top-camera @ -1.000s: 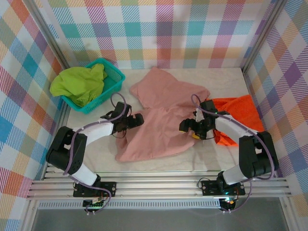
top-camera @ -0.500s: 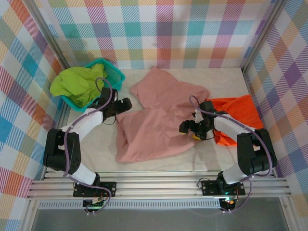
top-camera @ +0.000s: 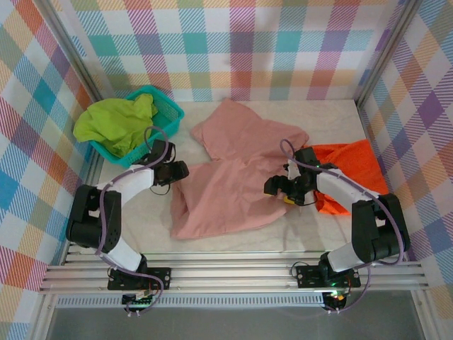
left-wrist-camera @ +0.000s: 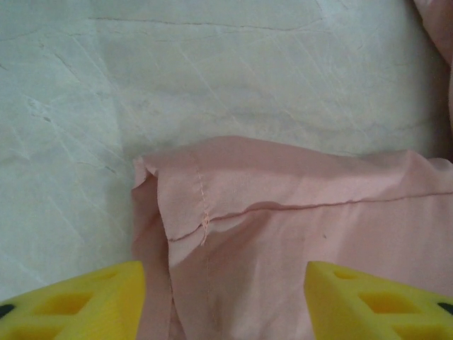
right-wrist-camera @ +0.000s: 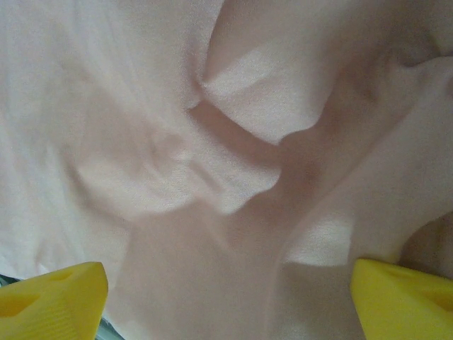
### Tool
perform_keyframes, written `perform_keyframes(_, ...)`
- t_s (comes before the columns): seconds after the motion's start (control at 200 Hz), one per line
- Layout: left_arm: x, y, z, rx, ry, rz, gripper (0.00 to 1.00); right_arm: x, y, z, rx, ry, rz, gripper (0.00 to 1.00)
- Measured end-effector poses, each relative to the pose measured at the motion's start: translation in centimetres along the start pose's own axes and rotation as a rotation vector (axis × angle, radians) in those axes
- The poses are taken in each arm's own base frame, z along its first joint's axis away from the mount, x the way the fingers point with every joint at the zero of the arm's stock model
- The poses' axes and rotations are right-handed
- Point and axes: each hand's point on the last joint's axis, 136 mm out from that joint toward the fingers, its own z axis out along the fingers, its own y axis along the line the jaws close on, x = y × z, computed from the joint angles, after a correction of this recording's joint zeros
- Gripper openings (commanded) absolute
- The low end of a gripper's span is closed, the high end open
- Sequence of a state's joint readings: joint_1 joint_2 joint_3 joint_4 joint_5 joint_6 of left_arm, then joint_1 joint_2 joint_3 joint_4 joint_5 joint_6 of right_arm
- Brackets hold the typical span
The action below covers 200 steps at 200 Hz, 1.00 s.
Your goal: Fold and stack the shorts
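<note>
The dusty pink shorts (top-camera: 233, 173) lie spread and rumpled in the middle of the table. My left gripper (top-camera: 175, 172) is low at their left corner; its yellow fingers (left-wrist-camera: 71, 301) stand apart on either side of the hemmed pink corner (left-wrist-camera: 212, 212), with a gap to the cloth on the left side. Over the right edge of the pink shorts (right-wrist-camera: 212, 142), my right gripper (top-camera: 277, 188) is wide open. The orange shorts (top-camera: 354, 166) lie crumpled at the right, partly under the right arm. The lime green shorts (top-camera: 117, 124) sit bunched in the basket.
The teal mesh basket (top-camera: 166, 113) stands at the back left, close behind my left arm. Bare pale tabletop (top-camera: 141, 219) shows left of and in front of the pink shorts. Checked walls close in the table on three sides.
My left gripper has drawn back off the pink cloth toward the left, swung near the basket, then settled at the cloth's left corner with its jaws narrower. The right arm has stayed still.
</note>
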State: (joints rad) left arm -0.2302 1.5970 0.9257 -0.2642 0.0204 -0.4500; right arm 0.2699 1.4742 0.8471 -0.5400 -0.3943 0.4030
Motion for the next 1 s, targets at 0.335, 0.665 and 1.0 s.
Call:
perform_keyframes(0.335, -0.2, 0.0, 3.0, -0.025, 0.036, 0.028, 0.39, 0.0, 0.2, -0.2, -0.003, -0.007, -0.004, 0.89)
perform_keyframes(0.665, -3.2, -0.8, 2.2, -0.025, -0.014, 0.044, 0.0, -0.1, 0.1, -0.3, 0.001, -0.01, -0.006, 0.89)
perform_keyframes(1.0, -10.0, 0.4, -0.1, -0.024, -0.081, -0.038, 0.34, -0.1, -0.7, 0.1, 0.035, -0.007, -0.012, 0.89)
